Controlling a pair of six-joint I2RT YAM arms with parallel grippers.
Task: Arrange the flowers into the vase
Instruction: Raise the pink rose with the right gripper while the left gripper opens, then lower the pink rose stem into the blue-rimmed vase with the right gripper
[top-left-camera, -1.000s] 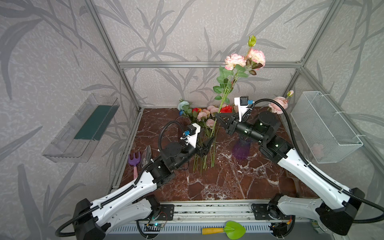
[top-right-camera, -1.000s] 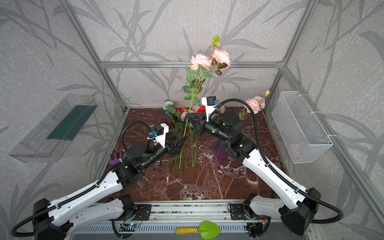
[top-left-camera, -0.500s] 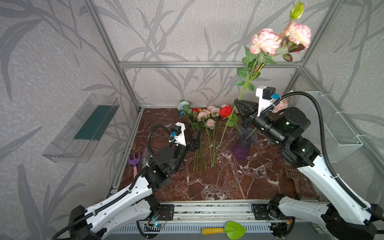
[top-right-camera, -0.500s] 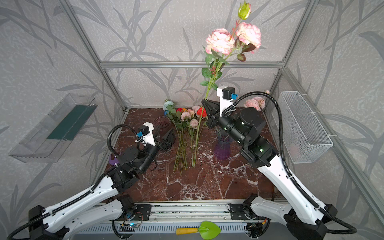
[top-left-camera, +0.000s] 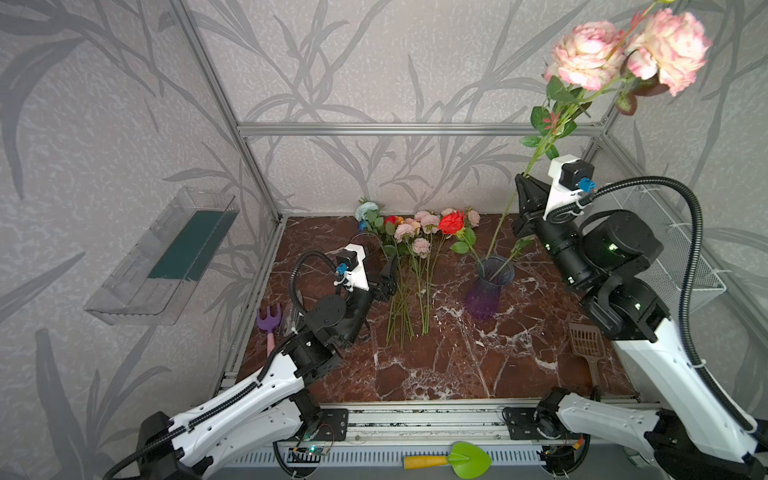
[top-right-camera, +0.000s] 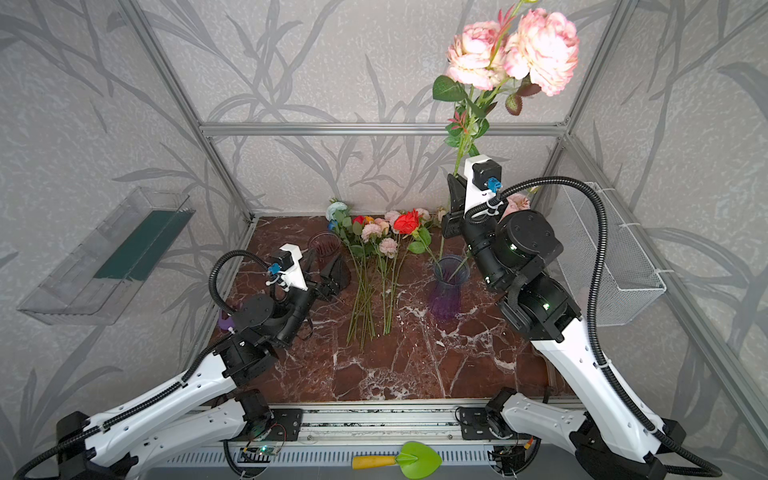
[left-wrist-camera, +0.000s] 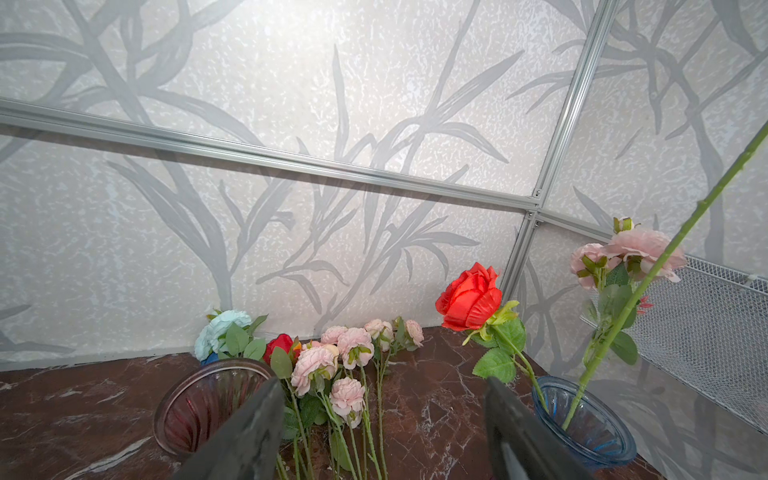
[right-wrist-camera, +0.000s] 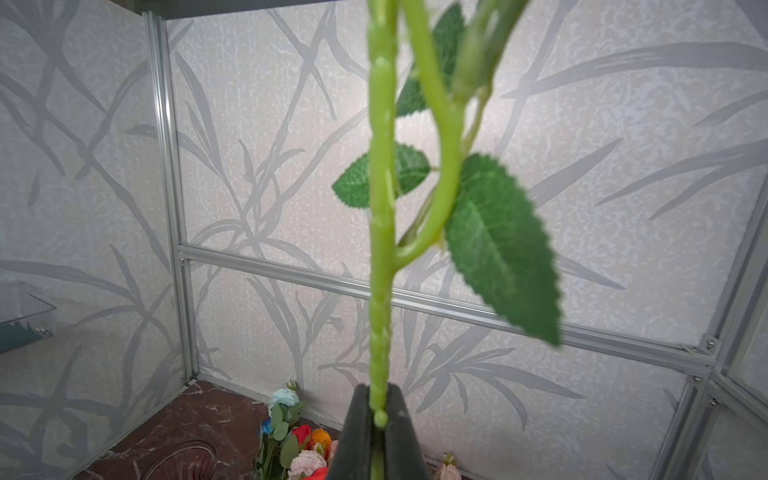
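A tall pink flower rises off the marble floor, and the right gripper squeezes its stem tight. The loose flowers lie at 11 o'clock. The stem end sits in the purple vase at 2 o'clock. At 9 o'clock of the loose flowers, the left gripper is spread wide and holds nothing.

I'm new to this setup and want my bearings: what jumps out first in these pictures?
The tall pink double bloom towers near the top of both top views, its stem pinched in the shut right hand and its foot in the purple-blue vase. A red rose already stands in that vase. A bunch of loose flowers lies on the marble floor by the open left hand.
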